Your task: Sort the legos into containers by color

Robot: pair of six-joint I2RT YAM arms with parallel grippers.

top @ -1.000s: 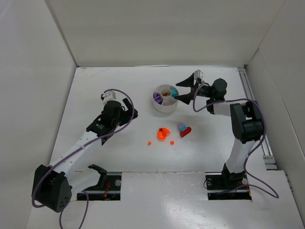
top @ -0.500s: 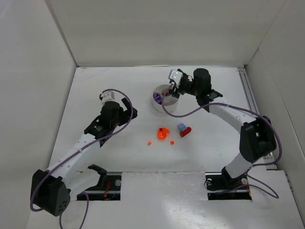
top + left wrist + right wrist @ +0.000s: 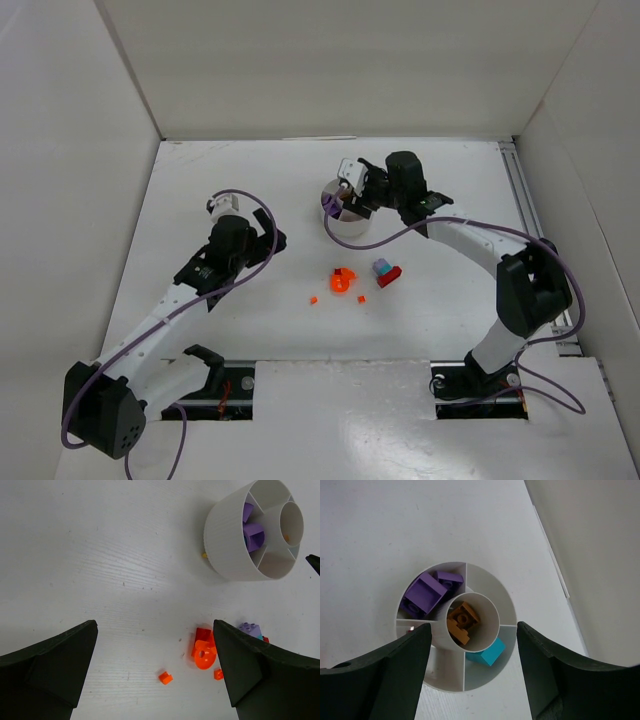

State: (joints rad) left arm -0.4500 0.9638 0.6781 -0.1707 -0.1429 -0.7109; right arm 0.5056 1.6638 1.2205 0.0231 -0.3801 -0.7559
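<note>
The white dish (image 3: 347, 226) stands at the table's middle back. In the right wrist view the dish (image 3: 485, 582) holds purple bricks (image 3: 426, 593) in one wedge, brown pieces (image 3: 462, 622) in the central well and a teal brick (image 3: 487, 652) in another wedge. My right gripper (image 3: 345, 196) hovers open and empty right over the dish, as the right wrist view (image 3: 473, 630) shows. Loose orange pieces (image 3: 343, 281) and a lilac brick on a red one (image 3: 385, 272) lie in front of the dish. My left gripper (image 3: 272, 240) is open and empty, left of them; its wrist view (image 3: 155, 630) shows the orange pieces (image 3: 202, 652) and the dish (image 3: 227, 535).
Two tiny orange bits (image 3: 313, 299) (image 3: 361, 298) lie near the orange pieces. A tiny yellow speck (image 3: 204, 555) sits by the dish wall. White walls enclose the table on three sides. A metal rail (image 3: 520, 195) runs along the right edge.
My right gripper has swung left from beside the dish to right over it. My left arm has barely shifted. The loose pieces have not moved.
</note>
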